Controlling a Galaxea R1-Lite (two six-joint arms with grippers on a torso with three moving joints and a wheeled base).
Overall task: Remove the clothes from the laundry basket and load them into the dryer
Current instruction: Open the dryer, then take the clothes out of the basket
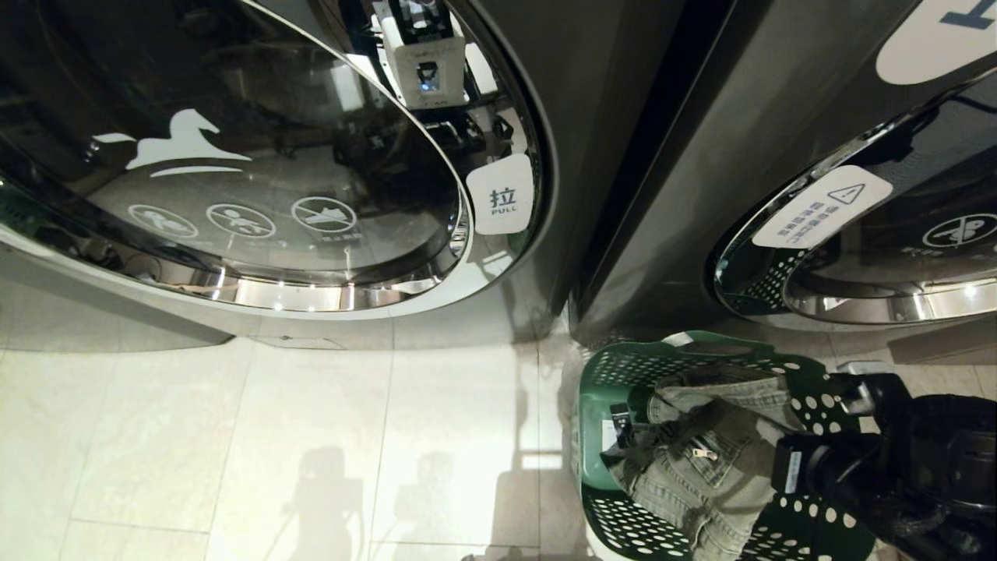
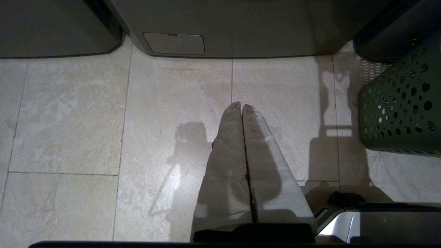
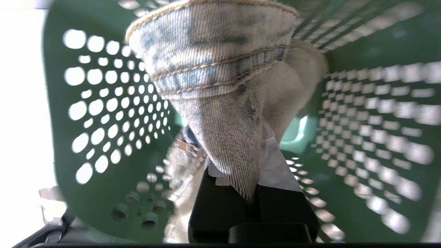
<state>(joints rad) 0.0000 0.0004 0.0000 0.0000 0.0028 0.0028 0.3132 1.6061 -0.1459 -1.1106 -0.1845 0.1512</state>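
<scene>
Denim garment [image 3: 220,103] pinched in right gripper [image 3: 253,193] inside basket [image 3: 103,179].

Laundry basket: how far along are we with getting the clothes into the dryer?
Nothing looks loaded yet. The right gripper is shut on denim jeans, which hang over the laundry basket. The left gripper is shut, empty, above the floor. Both machine doors in the head view appear closed, so opening one and carrying the jeans over remain.
</scene>
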